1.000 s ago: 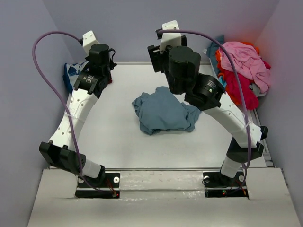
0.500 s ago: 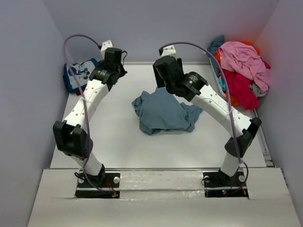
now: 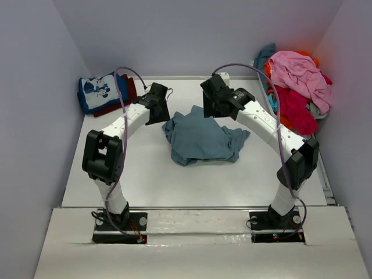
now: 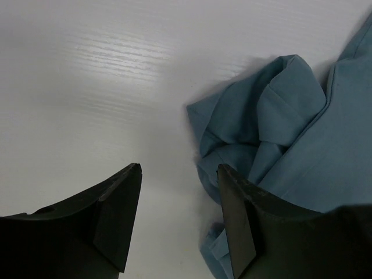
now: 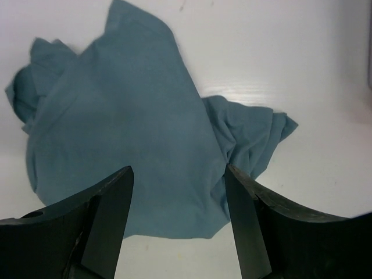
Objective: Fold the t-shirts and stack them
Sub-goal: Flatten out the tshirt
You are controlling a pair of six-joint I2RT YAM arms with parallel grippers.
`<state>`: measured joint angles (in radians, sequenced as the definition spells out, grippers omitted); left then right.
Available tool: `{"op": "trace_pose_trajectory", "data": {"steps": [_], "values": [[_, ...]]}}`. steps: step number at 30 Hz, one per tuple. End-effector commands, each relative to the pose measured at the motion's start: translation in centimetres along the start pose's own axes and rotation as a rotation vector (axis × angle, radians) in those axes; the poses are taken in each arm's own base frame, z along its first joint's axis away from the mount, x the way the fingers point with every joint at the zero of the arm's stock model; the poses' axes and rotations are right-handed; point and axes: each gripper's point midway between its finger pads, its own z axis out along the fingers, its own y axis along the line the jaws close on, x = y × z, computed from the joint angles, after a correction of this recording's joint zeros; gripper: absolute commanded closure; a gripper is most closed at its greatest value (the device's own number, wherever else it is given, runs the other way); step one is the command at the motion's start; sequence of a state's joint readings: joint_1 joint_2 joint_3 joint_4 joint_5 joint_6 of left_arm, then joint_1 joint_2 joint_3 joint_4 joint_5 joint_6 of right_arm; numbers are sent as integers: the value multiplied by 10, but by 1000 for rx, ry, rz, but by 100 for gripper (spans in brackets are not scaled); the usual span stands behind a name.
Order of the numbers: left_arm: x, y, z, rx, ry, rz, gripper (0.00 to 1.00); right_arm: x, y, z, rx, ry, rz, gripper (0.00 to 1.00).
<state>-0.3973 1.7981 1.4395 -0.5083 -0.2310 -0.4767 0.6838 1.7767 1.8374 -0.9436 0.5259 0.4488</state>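
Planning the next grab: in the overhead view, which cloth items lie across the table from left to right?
Folded cartoon-print tee → crumpled slate-blue t-shirt → heap of unfolded t-shirts.

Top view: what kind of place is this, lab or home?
Probably a lab test cell, not a home: bare walls box in a white table, the left arm and right arm are bolted at its near edge, and a tee pile sits in the far right corner.

Bright even light, table (image 4: pixel 87 70) glare, soft shadows, sharp focus
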Motion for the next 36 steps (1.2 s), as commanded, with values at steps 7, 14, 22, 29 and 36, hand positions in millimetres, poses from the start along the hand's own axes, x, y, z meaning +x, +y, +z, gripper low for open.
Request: {"op": "trace_pose_trajectory", "data": {"steps": [7,14,22,29,36], "values": [[-8,-19,14,24,-3,17,33,48,-4,38,-44,162,82,30],[-12,-31,28,17,12,39,33,43,-5,48,-47,167,77,31],[-3,-29,43,-8,48,54,36,48,-17,50,-35,170,90,31],[16,-18,54,-58,94,69,37,51,-20,52,-29,178,94,31],[24,-14,61,-76,109,73,37,54,-23,57,-22,191,96,32]]}}
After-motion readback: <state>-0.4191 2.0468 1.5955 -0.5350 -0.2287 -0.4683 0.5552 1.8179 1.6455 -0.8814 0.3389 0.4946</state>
